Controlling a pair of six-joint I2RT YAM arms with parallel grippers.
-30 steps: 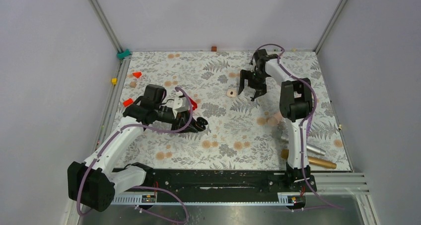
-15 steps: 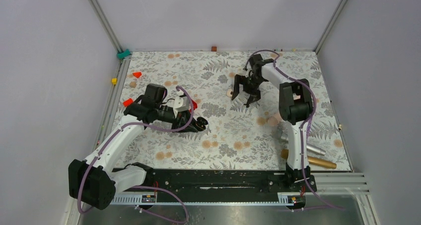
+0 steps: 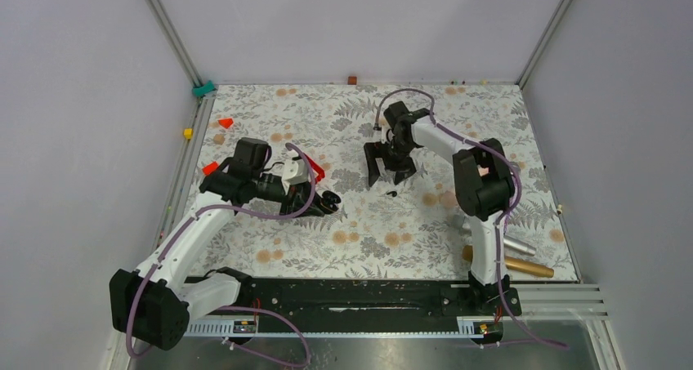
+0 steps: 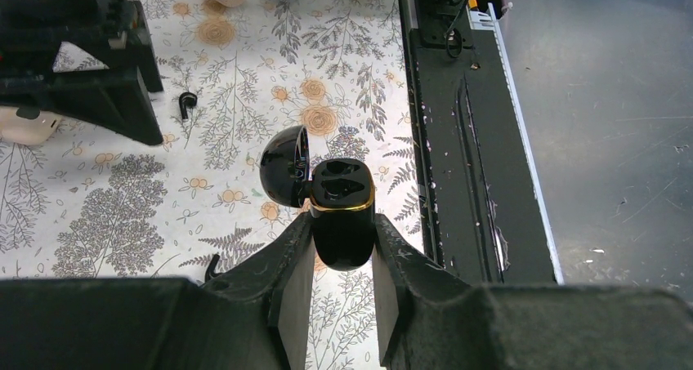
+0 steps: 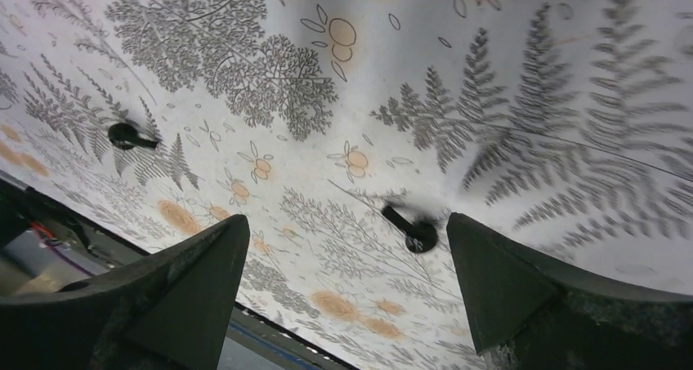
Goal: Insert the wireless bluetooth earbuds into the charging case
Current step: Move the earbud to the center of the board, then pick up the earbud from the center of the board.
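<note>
My left gripper point(image 4: 342, 223) is shut on the charging case point(image 4: 343, 211), a glossy black case with a gold rim and its lid point(image 4: 283, 167) swung open; it also shows in the top view point(image 3: 327, 200). My right gripper point(image 5: 347, 223) is open and hovers low over the table point(image 3: 389, 172). One black earbud point(image 5: 413, 229) lies on the cloth between its fingers, nearer the right one point(image 3: 391, 193). A second earbud point(image 5: 131, 135) lies farther off. In the left wrist view one earbud point(image 4: 187, 102) lies by the right gripper, and another point(image 4: 214, 265) peeks out beside my left finger.
A red box point(image 3: 315, 171) sits behind the left gripper. Small red pieces point(image 3: 225, 122) lie at the far left. A gold microphone point(image 3: 523, 265) and a silver one point(image 3: 515, 246) lie at the near right, by a pink one point(image 3: 447, 195). The black rail point(image 3: 368, 296) runs along the near edge.
My right arm has swung left and toward the near side, staying low over the cloth, and an earbud now shows just below it. The left gripper has kept the case almost still.
</note>
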